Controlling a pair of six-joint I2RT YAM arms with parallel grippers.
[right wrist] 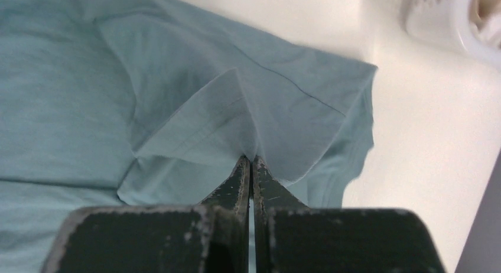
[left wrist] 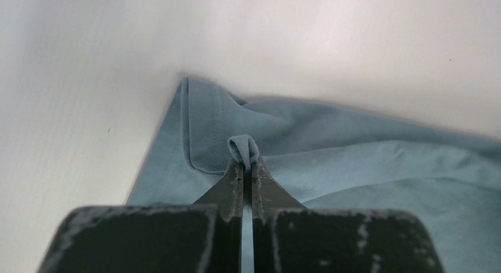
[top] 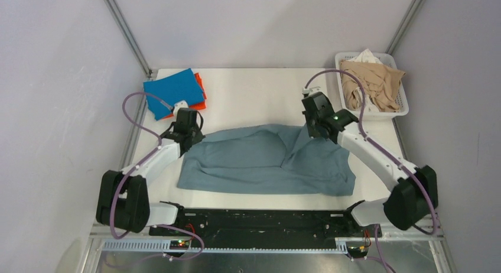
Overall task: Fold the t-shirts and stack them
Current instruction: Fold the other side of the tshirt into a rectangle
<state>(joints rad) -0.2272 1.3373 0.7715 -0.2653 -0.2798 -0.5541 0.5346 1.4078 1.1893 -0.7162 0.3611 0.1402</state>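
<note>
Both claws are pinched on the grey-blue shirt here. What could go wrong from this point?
1. The left claw holds only a small loop of the grey-blue t-shirt at its very tips; it may slip out when lifted.
2. The right claw grips a bunched pleat, probably several layers, so the fold could come out crooked.
3. The folded blue t-shirt lies close beyond the left claw; a swing might disturb it.
</note>
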